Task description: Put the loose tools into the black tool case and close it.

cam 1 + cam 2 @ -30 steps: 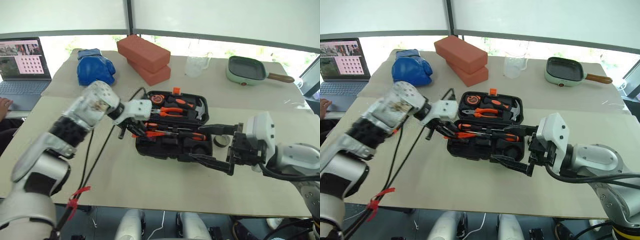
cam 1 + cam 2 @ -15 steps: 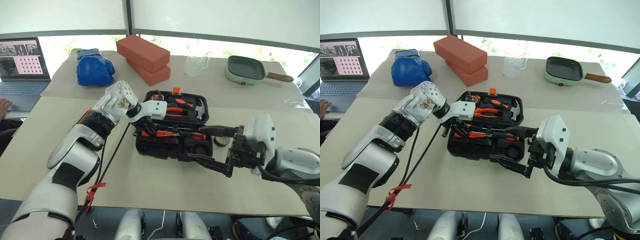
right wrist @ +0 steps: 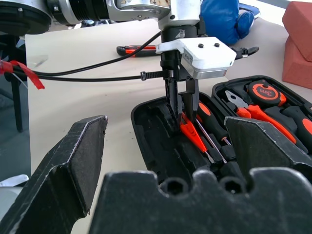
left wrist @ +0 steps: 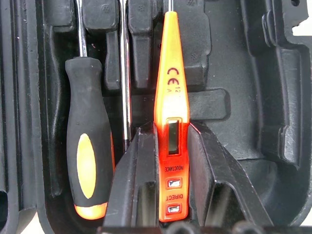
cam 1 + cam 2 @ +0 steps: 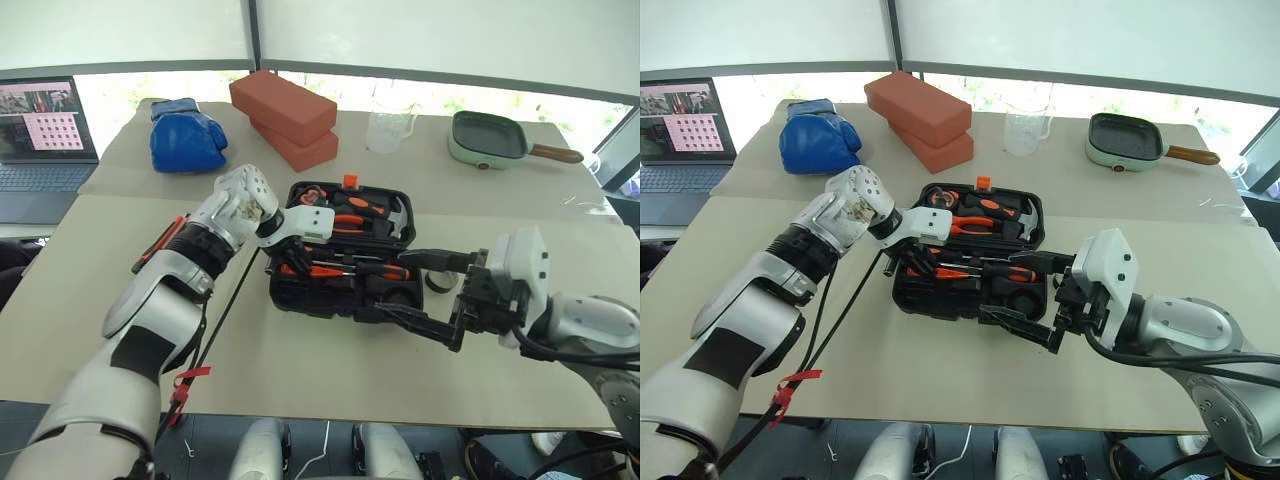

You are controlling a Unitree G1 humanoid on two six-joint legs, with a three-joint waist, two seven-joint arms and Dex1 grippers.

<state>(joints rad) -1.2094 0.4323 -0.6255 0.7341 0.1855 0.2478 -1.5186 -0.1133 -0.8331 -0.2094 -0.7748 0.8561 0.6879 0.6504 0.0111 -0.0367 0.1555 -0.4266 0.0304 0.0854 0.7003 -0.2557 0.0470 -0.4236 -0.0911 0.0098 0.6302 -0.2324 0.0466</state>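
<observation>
- Now the left pincer point(image 4: 170, 161) is down inside the black tool case point(image 5: 300, 296), clamped on the all-orange tester pen point(image 4: 169, 112), which points along the near tray beside a black-handled screwdriver point(image 4: 90, 161).
- Compared with a second back, the left arm has swung in from the case's left edge and dropped lower, so the pen has gone from hovering outside to sitting over its recess.
- That reads as the placing step nearly done; letting go looks like the next call.
- Right pincer point(image 5: 425, 292) hangs wide and empty just off the case's right front corner, unmoved over that second.
- Case lies open on the bench point(image 5: 300, 370), pliers point(image 5: 345, 222), tape measure and hammer point(image 5: 400, 215) in the far half.
- Small black tape roll point(image 5: 437, 281) sits on the bench just right of the case, still outside.
- Utility knife point(image 3: 139, 49) lies on the bench beyond the left arm, also outside.
- So two items remain, then the lid.
</observation>
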